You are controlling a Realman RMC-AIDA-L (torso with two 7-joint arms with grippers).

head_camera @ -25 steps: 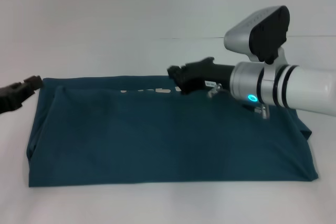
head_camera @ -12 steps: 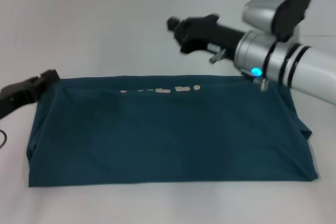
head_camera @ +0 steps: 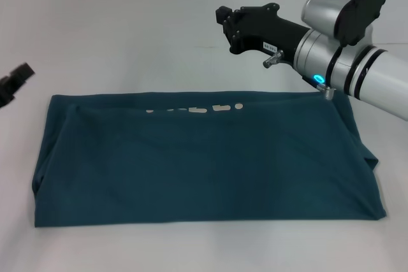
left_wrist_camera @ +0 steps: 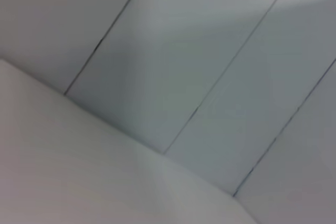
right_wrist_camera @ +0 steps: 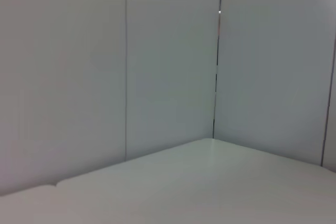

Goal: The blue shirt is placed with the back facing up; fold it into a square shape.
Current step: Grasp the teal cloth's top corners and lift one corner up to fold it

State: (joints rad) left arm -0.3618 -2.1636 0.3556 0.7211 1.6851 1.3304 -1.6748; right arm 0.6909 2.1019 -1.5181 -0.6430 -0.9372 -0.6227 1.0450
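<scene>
The blue shirt lies flat on the white table as a wide dark teal rectangle, with small gaps of white along its far fold. My right gripper hovers in the air beyond the shirt's far edge, right of centre, and holds no cloth. Only the tip of my left gripper shows at the left edge of the head view, just past the shirt's far left corner and apart from it. Neither wrist view shows the shirt or a gripper.
Bare white table surrounds the shirt on all sides. The right forearm reaches in from the right above the shirt's far right corner. The wrist views show grey wall panels and the table's edge.
My right gripper has risen from the shirt's far edge and moved farther back, leaving the cloth lying. My left gripper has drawn back to the left, away from the far left corner.
</scene>
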